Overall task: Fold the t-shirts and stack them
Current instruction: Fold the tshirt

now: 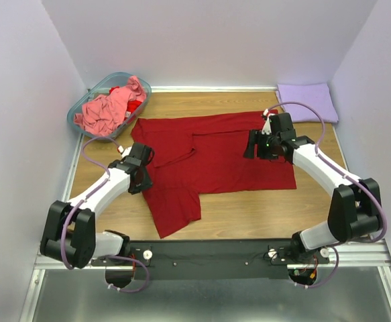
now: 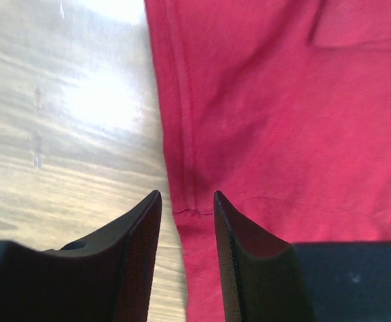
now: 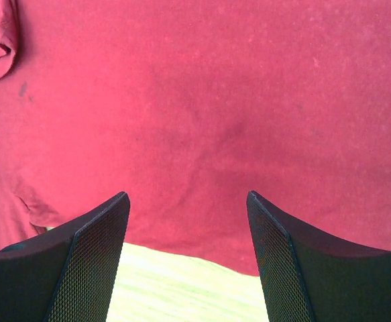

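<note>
We see the dark red t-shirt [image 1: 215,157] spread flat across the middle of the wooden worktop [image 1: 249,215]. The salmon-pink t-shirt [image 1: 108,111] lies crumpled in the teal plastic basket [image 1: 93,90] at the far left corner, and the lavender t-shirt [image 1: 307,102] sits folded at the far right corner. The left jaws stand narrowly apart over the red shirt's left hem, not pinching it, and the right jaws gape wide above its right part, holding nothing.
</note>
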Robot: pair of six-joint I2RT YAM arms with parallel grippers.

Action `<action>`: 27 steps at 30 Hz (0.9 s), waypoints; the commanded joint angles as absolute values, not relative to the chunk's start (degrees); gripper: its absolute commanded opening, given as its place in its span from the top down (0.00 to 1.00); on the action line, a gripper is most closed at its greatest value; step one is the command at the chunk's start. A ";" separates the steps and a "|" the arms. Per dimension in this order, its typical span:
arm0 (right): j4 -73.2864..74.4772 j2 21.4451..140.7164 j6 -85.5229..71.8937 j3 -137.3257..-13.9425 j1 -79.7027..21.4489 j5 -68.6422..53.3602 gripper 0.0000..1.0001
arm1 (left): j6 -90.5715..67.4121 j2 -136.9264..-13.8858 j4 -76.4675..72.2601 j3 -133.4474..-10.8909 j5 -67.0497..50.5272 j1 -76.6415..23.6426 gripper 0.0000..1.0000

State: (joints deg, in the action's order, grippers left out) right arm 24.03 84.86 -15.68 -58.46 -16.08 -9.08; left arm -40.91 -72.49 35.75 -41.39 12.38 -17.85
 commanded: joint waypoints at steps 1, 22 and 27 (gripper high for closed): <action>24.00 82.09 -16.08 -57.39 -16.52 -10.89 0.23 | -44.30 -74.35 37.97 -42.01 15.03 -18.81 0.55; 22.33 79.89 -16.26 -56.25 -16.44 -12.04 0.23 | -44.73 -86.40 35.07 -42.36 15.12 -19.42 0.67; 22.24 80.24 -16.26 -56.07 -16.52 -11.95 0.23 | -45.18 -85.00 35.16 -42.10 15.12 -19.78 0.93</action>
